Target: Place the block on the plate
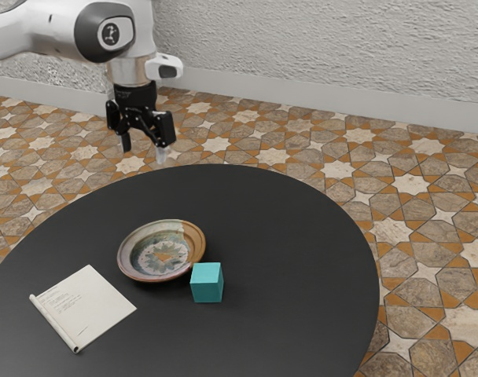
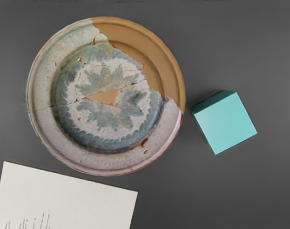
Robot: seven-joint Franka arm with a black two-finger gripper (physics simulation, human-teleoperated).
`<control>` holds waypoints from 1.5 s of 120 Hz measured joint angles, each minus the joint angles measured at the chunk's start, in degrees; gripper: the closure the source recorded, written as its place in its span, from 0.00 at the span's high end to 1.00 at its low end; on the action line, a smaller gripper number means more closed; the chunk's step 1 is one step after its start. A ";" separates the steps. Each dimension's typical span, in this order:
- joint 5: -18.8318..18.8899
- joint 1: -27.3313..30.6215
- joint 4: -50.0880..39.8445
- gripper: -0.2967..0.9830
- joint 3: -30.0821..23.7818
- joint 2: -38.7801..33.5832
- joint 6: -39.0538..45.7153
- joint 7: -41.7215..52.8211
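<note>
Exterior view, and hangs high beyond the table (image 1: pixel 302 228) at 12 o'clock from the plate (image 1: pixel 163 256), with jaws spread wide open! Spots the teal block (image 1: pixel 207 283) sitting on the table, just off the plate at 4 o'clock. Catches printed paper (image 1: pixel 88 306) at 8 o'clock; from the wrist view, sees a slim block-to-plate gap.

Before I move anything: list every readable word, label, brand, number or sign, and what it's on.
Nothing readable to quote.
Paper: lines of writing, too small and blurred.
Arm: emblem on a joint, no letters legible.
Block, plate: no text seen.
</note>
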 joint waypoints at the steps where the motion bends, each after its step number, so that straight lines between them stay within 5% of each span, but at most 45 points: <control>1: 0.04 0.02 0.12 0.77 -0.09 0.03 -0.06 0.05; 43: 0.23 -0.56 -8.92 0.77 -7.48 1.70 9.63 -0.49; 84: 0.06 -0.54 -9.70 0.77 -10.14 4.43 16.44 -13.73; 105: -0.33 -1.81 -9.65 0.77 -8.86 5.82 17.76 -21.49; 130: -2.73 -11.32 -17.47 0.77 1.78 2.88 21.76 -29.32; 180: -5.13 -12.68 -23.73 0.77 2.20 1.69 31.33 -40.29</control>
